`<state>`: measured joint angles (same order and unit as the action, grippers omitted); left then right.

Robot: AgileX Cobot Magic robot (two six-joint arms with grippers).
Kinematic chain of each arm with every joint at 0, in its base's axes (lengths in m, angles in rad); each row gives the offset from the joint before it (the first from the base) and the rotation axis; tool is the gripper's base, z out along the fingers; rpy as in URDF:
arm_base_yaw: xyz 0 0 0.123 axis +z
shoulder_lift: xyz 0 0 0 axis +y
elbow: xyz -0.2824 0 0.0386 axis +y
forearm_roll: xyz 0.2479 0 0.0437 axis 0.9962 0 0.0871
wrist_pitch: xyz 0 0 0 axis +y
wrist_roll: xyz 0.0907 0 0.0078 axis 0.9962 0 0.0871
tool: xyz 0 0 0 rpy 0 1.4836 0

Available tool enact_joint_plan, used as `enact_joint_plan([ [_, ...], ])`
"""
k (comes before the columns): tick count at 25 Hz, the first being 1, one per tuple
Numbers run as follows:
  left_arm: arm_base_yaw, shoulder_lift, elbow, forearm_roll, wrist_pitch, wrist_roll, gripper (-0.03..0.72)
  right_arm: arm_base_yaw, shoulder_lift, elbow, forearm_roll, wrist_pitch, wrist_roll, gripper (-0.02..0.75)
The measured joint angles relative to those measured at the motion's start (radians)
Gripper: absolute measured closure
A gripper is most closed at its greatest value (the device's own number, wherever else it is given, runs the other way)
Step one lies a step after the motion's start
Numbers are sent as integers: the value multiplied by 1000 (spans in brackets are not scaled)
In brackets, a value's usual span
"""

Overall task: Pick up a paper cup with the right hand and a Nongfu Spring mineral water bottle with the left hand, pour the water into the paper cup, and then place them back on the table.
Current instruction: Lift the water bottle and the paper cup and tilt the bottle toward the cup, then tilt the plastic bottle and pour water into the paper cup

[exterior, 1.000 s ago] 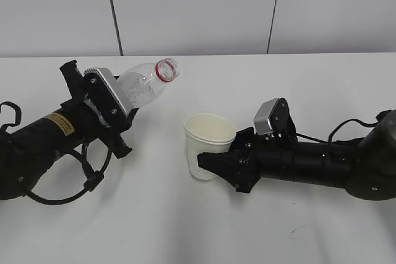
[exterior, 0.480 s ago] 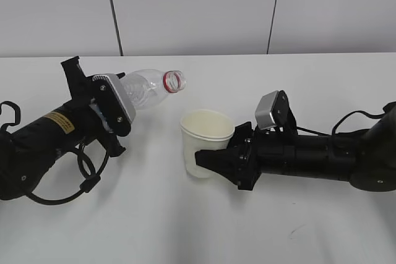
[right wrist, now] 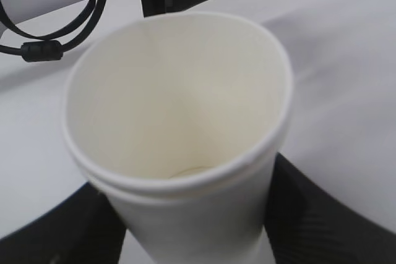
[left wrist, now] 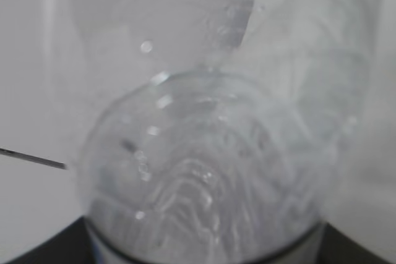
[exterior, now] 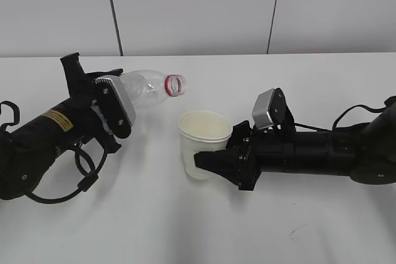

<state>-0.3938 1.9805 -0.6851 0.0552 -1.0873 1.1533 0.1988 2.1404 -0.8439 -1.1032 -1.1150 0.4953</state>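
My left gripper (exterior: 117, 110) is shut on the Nongfu Spring mineral water bottle (exterior: 143, 91). The clear bottle lies tilted almost level, and its open red-ringed mouth (exterior: 175, 85) points right, just above and left of the paper cup's rim. The bottle (left wrist: 204, 153) fills the left wrist view, blurred. My right gripper (exterior: 209, 162) is shut on the cream paper cup (exterior: 203, 143), which stands upright low over the white table (exterior: 185, 233). In the right wrist view the cup (right wrist: 179, 115) sits between the black fingers (right wrist: 309, 211). No stream of water shows, and the cup's inside looks dry.
The left arm's looped black cable (exterior: 86, 177) hangs near the table on the left. A small dark scuff (exterior: 297, 230) marks the tabletop at front right. A pale panelled wall (exterior: 198, 10) stands behind the table's far edge.
The left arm has tipped the bottle lower, and its mouth has moved right and down towards the cup. The right arm has carried the cup slightly left.
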Motion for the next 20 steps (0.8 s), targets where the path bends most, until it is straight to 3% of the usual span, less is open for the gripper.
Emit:
enact_joint_plan([
  [20,0,0,0,-9,0,170,342,41,0,-32,-22,91,14,276],
])
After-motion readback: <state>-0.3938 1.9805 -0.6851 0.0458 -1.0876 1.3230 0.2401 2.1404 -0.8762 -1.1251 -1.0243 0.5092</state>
